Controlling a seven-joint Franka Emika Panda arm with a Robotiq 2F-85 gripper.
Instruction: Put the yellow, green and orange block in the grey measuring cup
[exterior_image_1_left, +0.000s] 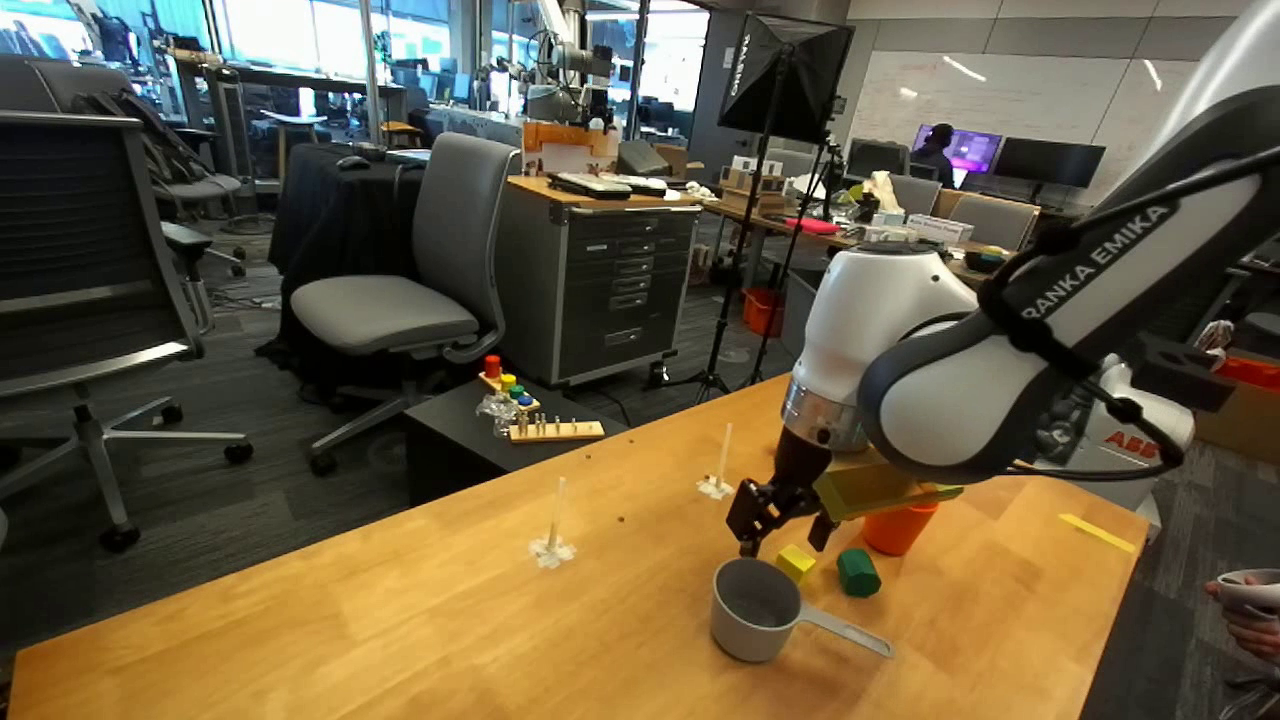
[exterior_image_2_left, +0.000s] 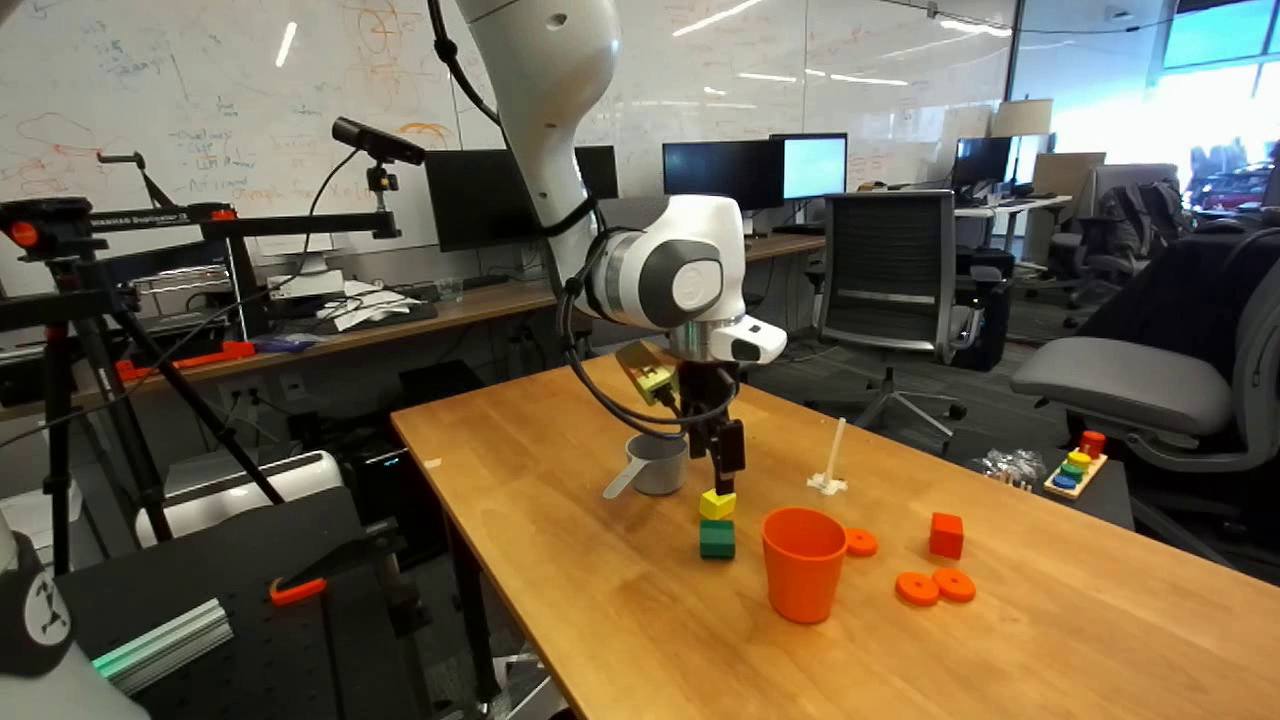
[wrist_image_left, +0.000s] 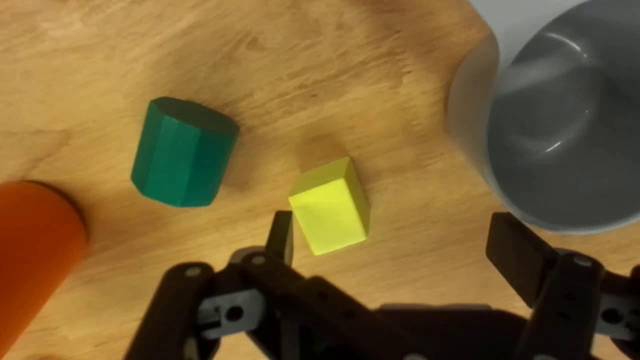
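A yellow block sits on the table, also visible in both exterior views. A green faceted block lies near it, beside the orange cup. A red-orange cube stands farther off in an exterior view; it is out of the wrist view. The grey measuring cup stands upright with its handle out to the side; in the wrist view its visible inside is empty. My gripper is open and empty above the table, with the yellow block near its left finger and the cup's rim near its right finger.
An orange cup stands upright beside the green block. Several orange discs lie near the red-orange cube. Thin upright pegs are taped to the wooden table. A yellow tape strip lies near the table edge.
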